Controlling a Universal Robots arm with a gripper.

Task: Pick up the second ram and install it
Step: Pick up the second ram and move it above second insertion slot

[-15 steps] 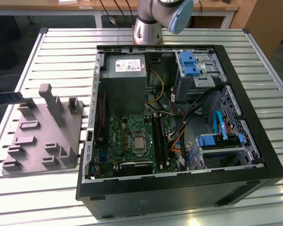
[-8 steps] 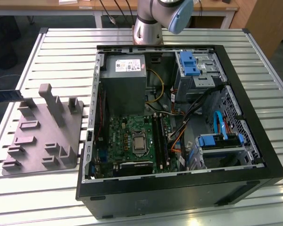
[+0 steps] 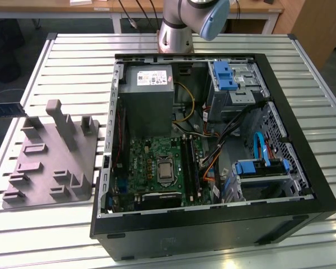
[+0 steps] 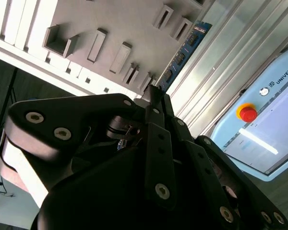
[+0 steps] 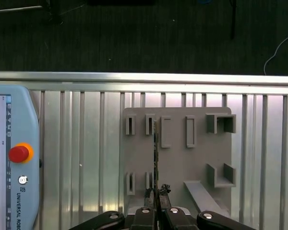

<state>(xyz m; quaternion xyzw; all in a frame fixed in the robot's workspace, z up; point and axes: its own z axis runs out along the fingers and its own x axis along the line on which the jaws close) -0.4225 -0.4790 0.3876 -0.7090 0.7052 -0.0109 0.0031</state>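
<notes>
My gripper [image 5: 156, 192] is shut on the second ram [image 5: 156, 153], which appears edge-on as a thin dark line above the grey fixture block [image 5: 182, 158] in the first wrist view. In the second wrist view the ram [image 4: 185, 50] is a bluish board with black chips, sticking out from between the dark fingers [image 4: 156, 103]. In the exterior view the ram [image 3: 3, 108] hangs in the air at the far left, beyond the fixture block [image 3: 53, 157]. The open computer case [image 3: 213, 224] lies to the right, with the motherboard's memory slots [image 3: 190, 162] near its middle.
A teach pendant [image 5: 14, 158] with a red stop button lies on the slatted metal table [image 5: 86, 143] beside the fixture. Inside the case are a power supply [image 3: 151, 95], blue drive bays [image 3: 224, 75] and loose cables [image 3: 213, 151]. The arm's base [image 3: 176, 31] stands behind the case.
</notes>
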